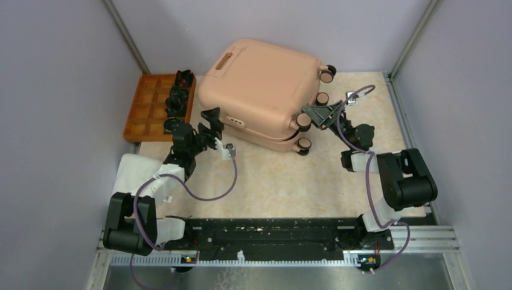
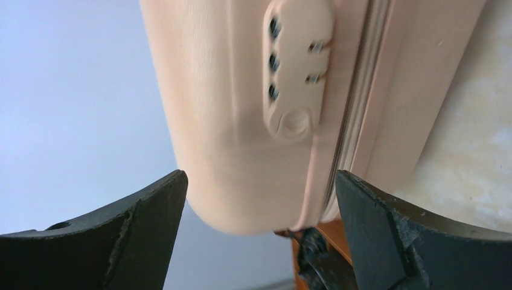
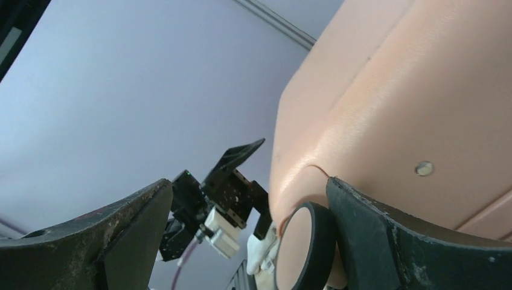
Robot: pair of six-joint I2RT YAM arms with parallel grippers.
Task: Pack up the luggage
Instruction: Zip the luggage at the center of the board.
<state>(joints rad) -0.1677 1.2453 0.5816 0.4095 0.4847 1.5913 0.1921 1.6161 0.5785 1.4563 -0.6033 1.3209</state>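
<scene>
The small peach-pink hard-shell suitcase with rounded corners point(image 1: 259, 90) lies flat on the far middle of the pale stone-patterned table point(image 1: 290, 181), both shells together, handle recess toward the far left, wheels to the right. My left pincer point(image 1: 212, 124) stands wide open and empty at the near-left side wall, its jaws level with the three-dial combination lock point(image 2: 296, 66) beside the seam. My right pincer point(image 1: 318, 113) is likewise spread and holds nothing, and one black-rimmed pink wheel point(image 3: 302, 248) sits just inside its right finger point(image 3: 386, 241). I judge the shell stiff, smooth and slippery, light for its bulk but too broad for one jaw span. The lip along the seam, the lock block or a wheel offers surer purchase than the curved faces, and the two arms will probably have to share any lift. To the left, the orange compartmented plastic tray point(image 1: 145, 112) with small black round pieces point(image 1: 176, 96) lies near the left pincer. To the right, a grey-purple cable point(image 1: 356, 96) loops close to the wheels and could snag.
</scene>
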